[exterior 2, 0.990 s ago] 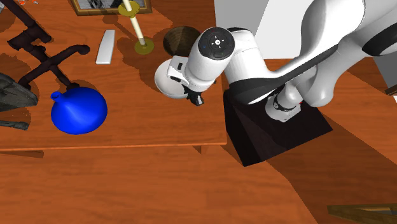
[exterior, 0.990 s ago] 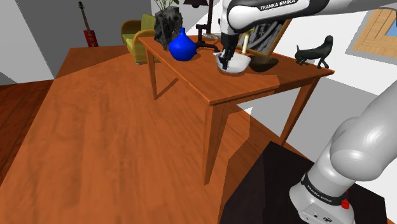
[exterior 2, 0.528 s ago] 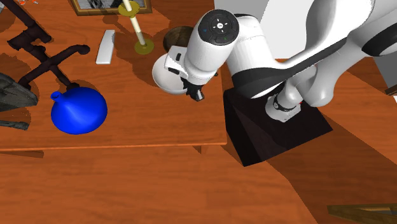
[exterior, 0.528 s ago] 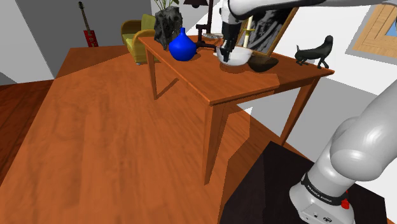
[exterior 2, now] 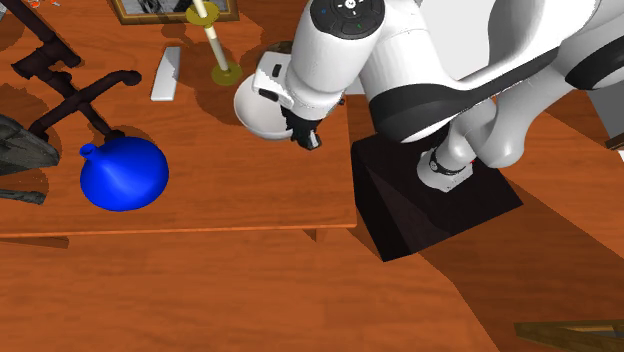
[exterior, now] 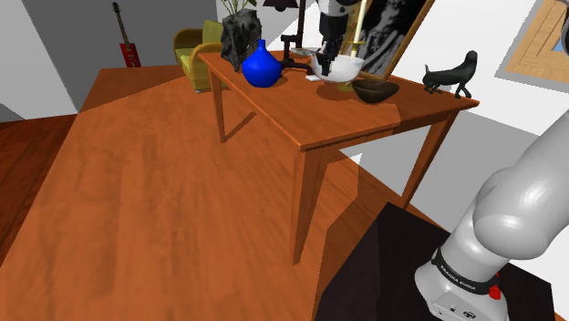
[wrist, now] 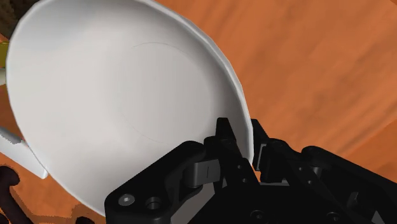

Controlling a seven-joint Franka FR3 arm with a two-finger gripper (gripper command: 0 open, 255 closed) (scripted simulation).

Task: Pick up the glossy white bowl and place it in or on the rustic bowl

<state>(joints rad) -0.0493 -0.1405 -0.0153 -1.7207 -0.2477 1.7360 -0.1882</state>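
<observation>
Now the gripper (wrist: 251, 149) clasps the white bowl (exterior: 336, 66) by its rim, clear above the table (exterior: 292, 114) at upper centre; the dark rustic bowl (exterior: 375, 91) sits just rightward, lower.

- "FRANKA EMIKA", read on the dark band (exterior: 459, 271) around the lowest link of the white arm (exterior: 511, 205), lower right of the shoulder view, just above the black stand (exterior: 383, 274).
- Set in small white capitals, curving with the band and slanting down toward the right.
- Elsewhere, in the second exterior and wrist views, nothing legible.
</observation>
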